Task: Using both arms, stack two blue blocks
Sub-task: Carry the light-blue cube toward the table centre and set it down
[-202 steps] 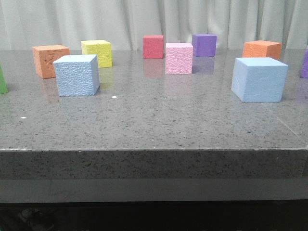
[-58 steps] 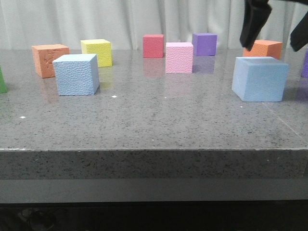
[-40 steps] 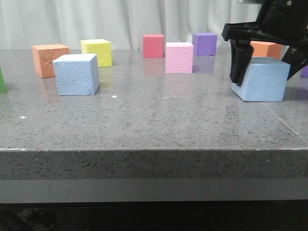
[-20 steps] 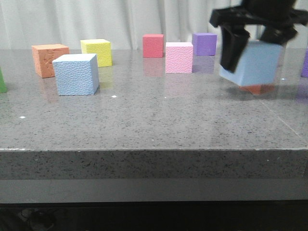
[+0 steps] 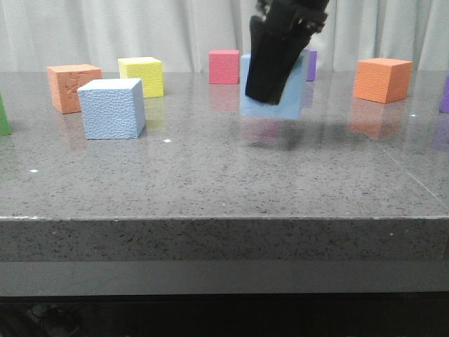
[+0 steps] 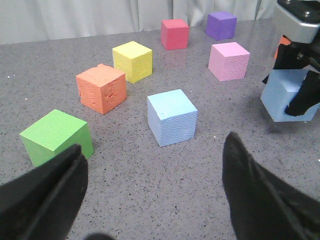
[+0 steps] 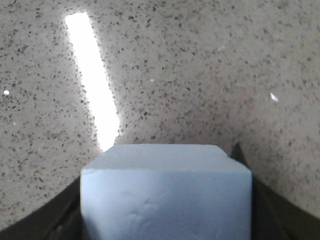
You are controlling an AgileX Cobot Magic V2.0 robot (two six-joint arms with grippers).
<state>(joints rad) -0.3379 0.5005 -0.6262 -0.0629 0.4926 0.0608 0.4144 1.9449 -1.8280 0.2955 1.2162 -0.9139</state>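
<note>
One pale blue block (image 5: pixel 112 109) stands on the grey stone table (image 5: pixel 210 175) at the left; it also shows in the left wrist view (image 6: pixel 172 117). My right gripper (image 5: pixel 278 86) is shut on the second blue block (image 5: pixel 295 98) and holds it tilted, just above the table's middle. The right wrist view shows that block (image 7: pixel 165 200) filling the space between the jaws. In the left wrist view the held block (image 6: pixel 284 100) hangs to the right of the standing one. My left gripper (image 6: pixel 152 200) is open and empty, above the table in front of the standing block.
Around the left blue block stand an orange cube (image 5: pixel 74 88), a yellow cube (image 5: pixel 142 76) and a green cube (image 6: pixel 55 136). A red cube (image 5: pixel 223 67), a pink cube (image 6: pixel 229 60) and a purple cube (image 6: pixel 222 25) stand at the back. Another orange cube (image 5: pixel 382 79) stands at the right.
My right gripper came down over the right blue block, shut on it, lifted it and carried it left to the table's middle. The left blue block has not moved.
</note>
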